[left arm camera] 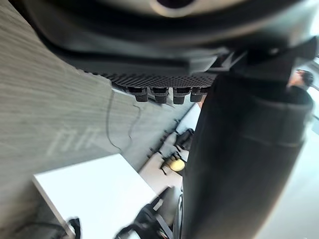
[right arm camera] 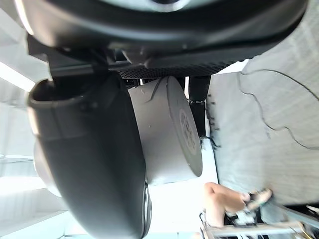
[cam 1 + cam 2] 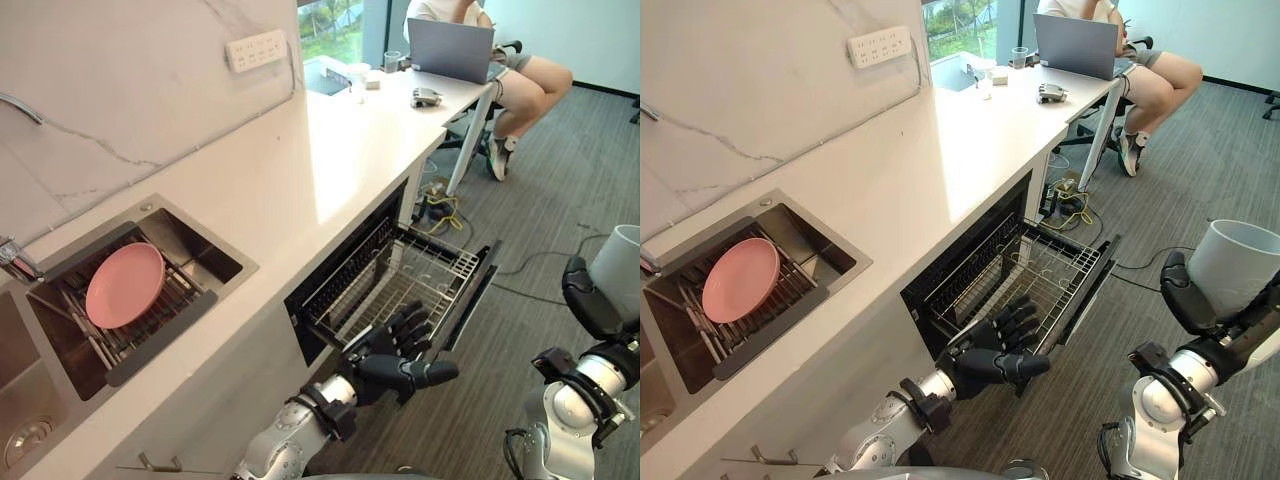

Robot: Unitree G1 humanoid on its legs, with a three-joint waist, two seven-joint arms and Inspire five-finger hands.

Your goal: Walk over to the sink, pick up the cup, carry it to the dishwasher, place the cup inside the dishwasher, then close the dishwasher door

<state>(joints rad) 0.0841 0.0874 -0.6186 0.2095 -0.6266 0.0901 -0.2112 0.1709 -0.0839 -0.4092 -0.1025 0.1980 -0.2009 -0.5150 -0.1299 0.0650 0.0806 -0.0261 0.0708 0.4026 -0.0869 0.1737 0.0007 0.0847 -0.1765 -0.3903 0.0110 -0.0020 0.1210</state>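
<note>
right wrist view is showing the right hand [image 2: 89, 164] wrapping its thumb and fingers round the pale grey cup [image 2: 169, 134], gripping it by the side. in the eye views that hand is holding the cup mouth up, out over the grey carpet [image 3: 560, 200], well apart from the dishwasher [image 3: 305, 325] and to its right. the dishwasher is standing open under the white counter [image 3: 300, 170], with its wire rack [image 3: 400, 275] pulled out. the left hand [image 3: 395, 350] is hovering at the rack's near front edge, fingers loosely bent and thumb sticking out, holding nothing; whether it is touching the wire is hard to tell. a pink plate [image 3: 125, 285] is leaning in the sink [image 3: 205, 232] further left. a person [image 3: 520, 80] is sitting behind a laptop [image 3: 450, 48] at the counter's far end.
</note>
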